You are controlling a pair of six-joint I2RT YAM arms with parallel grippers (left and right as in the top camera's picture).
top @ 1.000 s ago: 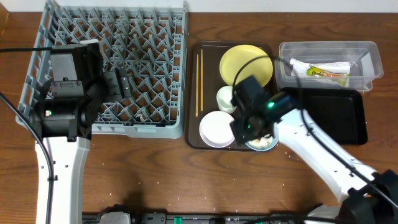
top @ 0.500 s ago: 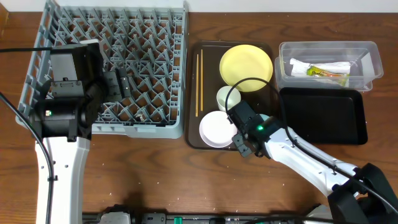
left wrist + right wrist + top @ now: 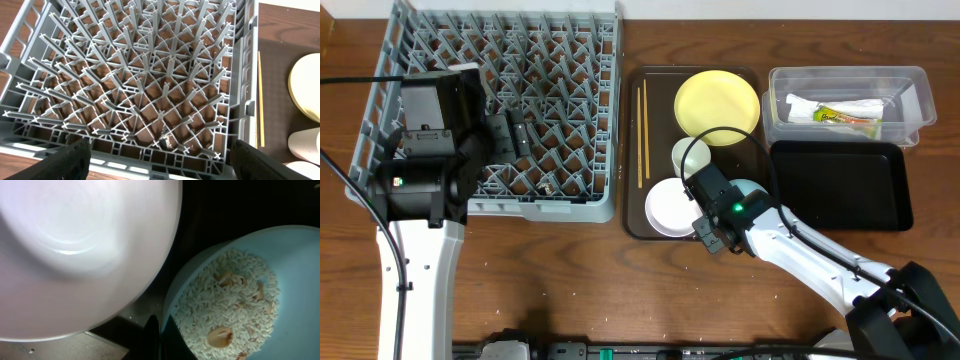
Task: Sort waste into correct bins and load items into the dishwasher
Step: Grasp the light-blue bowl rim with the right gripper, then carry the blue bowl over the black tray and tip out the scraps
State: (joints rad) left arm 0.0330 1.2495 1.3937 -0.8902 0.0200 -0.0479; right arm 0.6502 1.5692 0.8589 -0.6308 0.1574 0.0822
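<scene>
1. The right pincer (image 3: 154,336) barely shows in its wrist cam. There's only a dark sliver at 6 o'clock, right on the rim of the light blue bowl (image 3: 292,270). It's pinching that rim.
2. The blue bowl fills the 4 o'clock corner of that view and has a heap of rice-like scraps (image 3: 235,305) in it. The white bowl (image 3: 75,245) is a blurry blob at 10 o'clock, just beside it.
3. From overhead, both bowls sit on the brown tray (image 3: 660,110). The small white cup (image 3: 686,154) is at 12 o'clock of the white bowl, and the yellow plate (image 3: 717,102) is farther back. The chopsticks (image 3: 640,135) lie along the tray's 9 o'clock side.
4. The left pincer (image 3: 160,162) is spread wide and hovers over the grey dish rack (image 3: 150,75), near its 6 o'clock wall.
5. The clear tub (image 3: 850,75) is at 3 o'clock of the plate and holds the snack wrapper (image 3: 847,118) and the napkin (image 3: 820,103). The black tray (image 3: 840,185) is right at its 6 o'clock.
6. Everything's on a brown wooden desk (image 3: 570,290).
</scene>
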